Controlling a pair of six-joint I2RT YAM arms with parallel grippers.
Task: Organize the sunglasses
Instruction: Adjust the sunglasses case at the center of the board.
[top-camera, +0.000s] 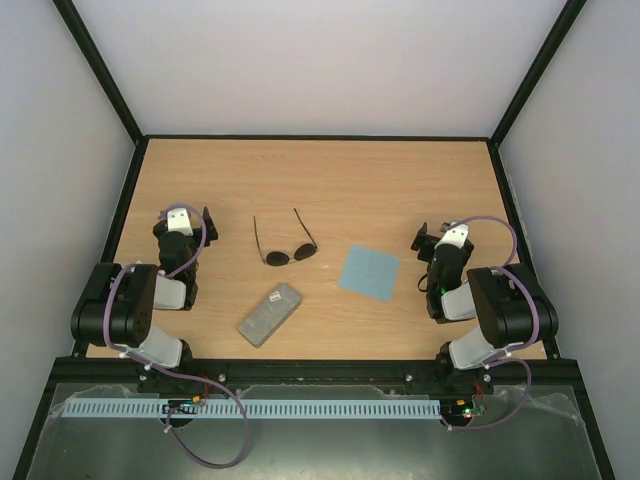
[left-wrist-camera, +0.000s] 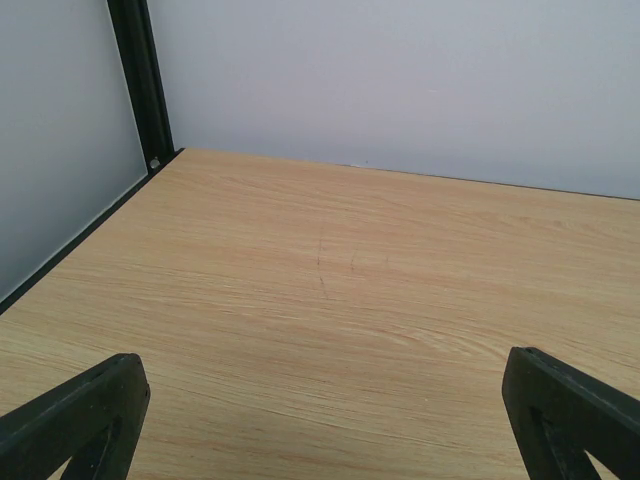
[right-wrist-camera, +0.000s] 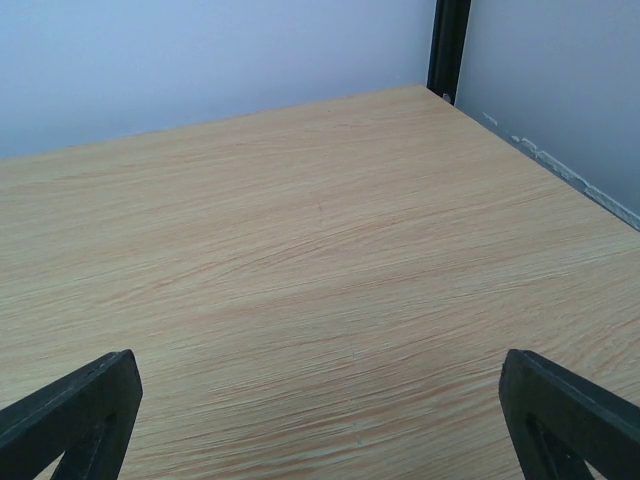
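Note:
The sunglasses (top-camera: 287, 254) lie on the wooden table (top-camera: 330, 180) near its middle, round dark lenses toward the front, thin temple arms spread open and pointing away. My left gripper (top-camera: 186, 215) sits at the left, well apart from them, open and empty. My right gripper (top-camera: 437, 236) sits at the right, open and empty. In the left wrist view its fingertips (left-wrist-camera: 80, 415) stand wide apart over bare wood. In the right wrist view the fingertips (right-wrist-camera: 570, 410) also stand wide apart over bare wood. The sunglasses do not show in either wrist view.
A grey rectangular case (top-camera: 270, 313) lies closed, in front of the sunglasses. A flat blue-grey square cloth (top-camera: 368, 272) lies to the right of them, close to my right arm. Black frame posts and white walls enclose the table.

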